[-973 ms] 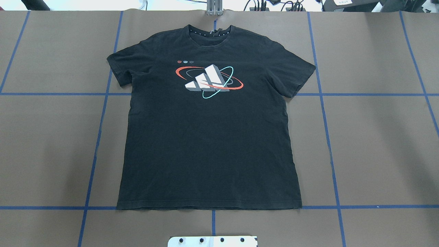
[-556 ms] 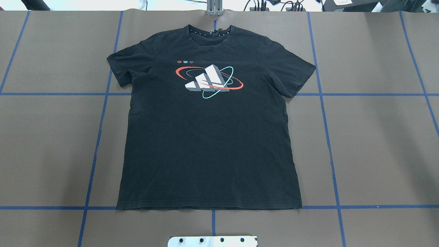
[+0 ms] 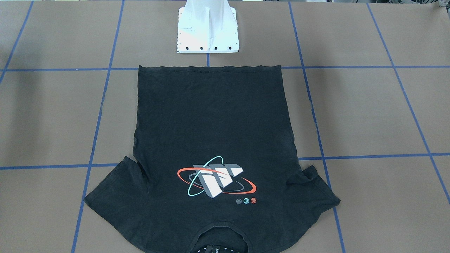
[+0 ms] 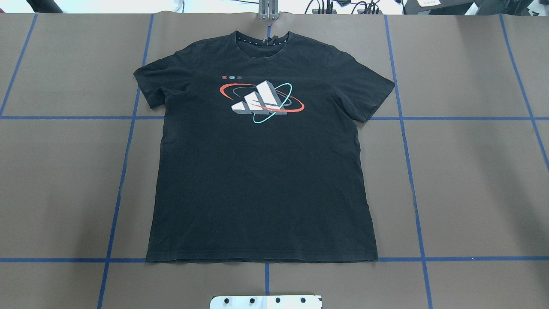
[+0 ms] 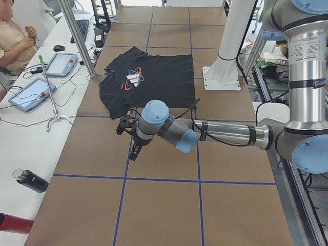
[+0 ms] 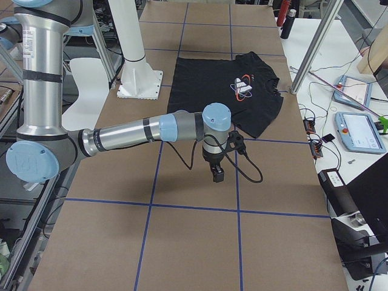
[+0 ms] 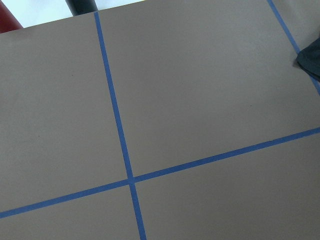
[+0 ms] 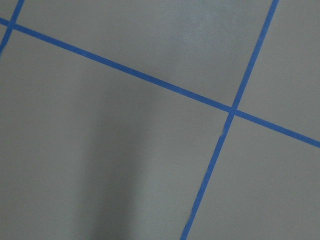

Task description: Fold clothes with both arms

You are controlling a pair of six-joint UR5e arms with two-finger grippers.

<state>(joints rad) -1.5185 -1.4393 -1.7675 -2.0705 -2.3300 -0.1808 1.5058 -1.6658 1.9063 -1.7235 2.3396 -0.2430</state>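
Left tool: black two-finger left tool [image 5: 135,151] on the silver-grey tubular left arm [image 5: 225,134] with light-blue joint caps, pointing down above the brown paper-covered surface [image 4: 472,180] with its blue tape grid. I cannot tell whether it is open or closed.
Right tool: matching black right tool [image 6: 216,174] on the right arm [image 6: 121,136], likewise over bare surface. Its state cannot be told either.
T-shirt versus tools: the black short-sleeved T-shirt [image 4: 261,180] lies flat, apart from both tools. In each side view it sits toward 12 o'clock, beyond the tool. The left wrist view catches only a dark cloth corner [image 7: 310,59] at 2 o'clock.
Axis: seen from overhead, the long axis runs 6 to 12 o'clock. The hem is at 6, near the white pedestal base [image 3: 207,31], the collar at 12, and the sleeves at 9 and 3.
Print: white three-block logo [image 4: 259,101], face up, ringed in orange-red and cyan. Three tiny round marks [image 4: 231,77] sit at its 11 o'clock, too small to read.
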